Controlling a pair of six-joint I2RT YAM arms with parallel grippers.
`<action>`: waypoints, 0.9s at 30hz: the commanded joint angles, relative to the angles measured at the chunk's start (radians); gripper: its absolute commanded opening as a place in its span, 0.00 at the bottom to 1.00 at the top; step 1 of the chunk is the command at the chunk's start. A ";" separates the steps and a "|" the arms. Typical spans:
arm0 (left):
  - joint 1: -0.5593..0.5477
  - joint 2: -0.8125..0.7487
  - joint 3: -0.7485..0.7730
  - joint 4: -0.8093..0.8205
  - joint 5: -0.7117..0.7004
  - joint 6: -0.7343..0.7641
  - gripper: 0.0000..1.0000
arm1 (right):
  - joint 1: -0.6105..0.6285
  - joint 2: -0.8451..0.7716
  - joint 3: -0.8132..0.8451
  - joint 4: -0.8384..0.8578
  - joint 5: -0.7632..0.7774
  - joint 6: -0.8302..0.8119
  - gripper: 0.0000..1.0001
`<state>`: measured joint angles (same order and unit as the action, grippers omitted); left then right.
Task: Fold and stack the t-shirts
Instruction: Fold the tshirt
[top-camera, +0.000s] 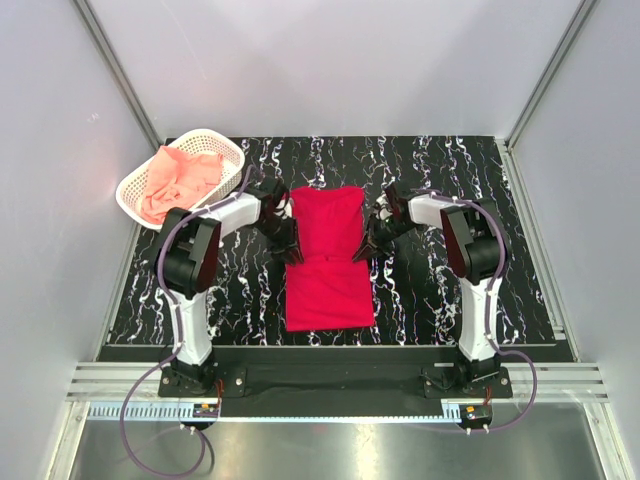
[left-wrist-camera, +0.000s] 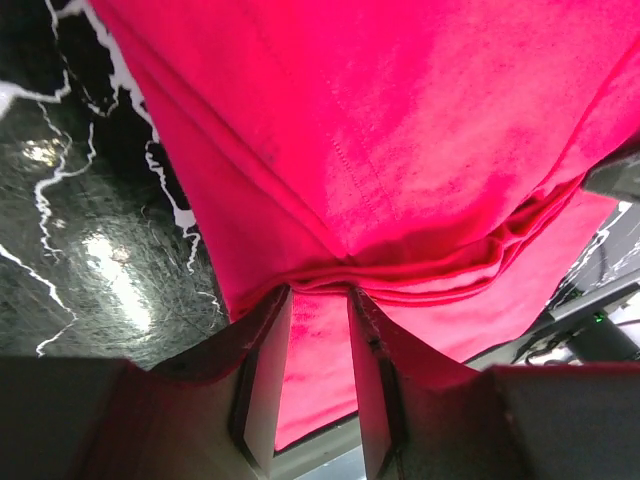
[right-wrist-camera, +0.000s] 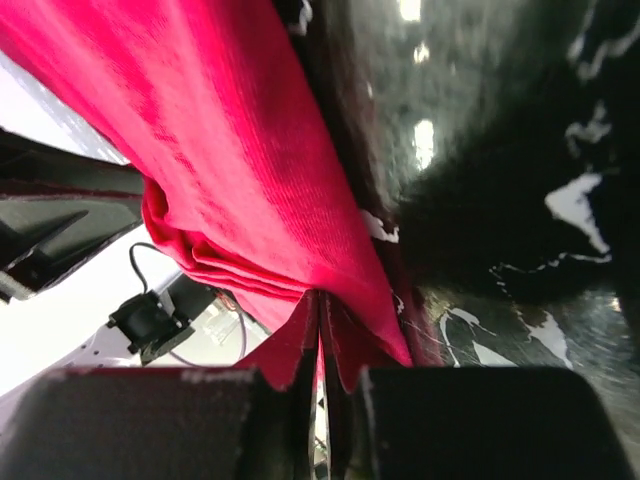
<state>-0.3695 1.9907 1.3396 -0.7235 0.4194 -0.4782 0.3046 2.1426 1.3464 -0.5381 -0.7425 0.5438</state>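
The red t-shirt (top-camera: 328, 262) lies mid-surface (top-camera: 450, 290). The right hand (top-camera: 373, 240) pinches one side of it; the left hand's fingers are apart at the other side (the pink t-shirt (top-camera: 180, 182) sits in the basket (top-camera: 228, 142)).

Left arm (top-camera: 195, 255): elbow raised, forearm reaching inward to the right. Left gripper (top-camera: 284, 238) sits low at the left edge of the crimson t-shirt (top-camera: 325, 260); its fingers (left-wrist-camera: 268, 370) are part-closed, the tips apart at the bunched cloth. Right arm (top-camera: 475, 250): mirrored pose, forearm reaching inward to the left. Right gripper (top-camera: 374, 236) is at the opposite edge, fingers (right-wrist-camera: 290, 350) nearly together, clamped on a fold
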 joint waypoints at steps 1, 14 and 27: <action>-0.005 0.032 0.073 -0.011 -0.040 0.078 0.36 | -0.012 0.020 0.071 -0.049 0.107 -0.060 0.07; -0.080 -0.447 -0.214 -0.056 -0.231 0.018 0.63 | 0.021 -0.446 -0.137 -0.335 0.390 -0.180 0.59; -0.282 -0.889 -0.861 0.347 -0.126 -0.608 0.67 | 0.060 -0.695 -0.714 0.081 0.149 0.074 0.70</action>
<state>-0.6437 1.1484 0.5156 -0.5575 0.2810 -0.9009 0.3611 1.4693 0.6724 -0.6323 -0.5179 0.5373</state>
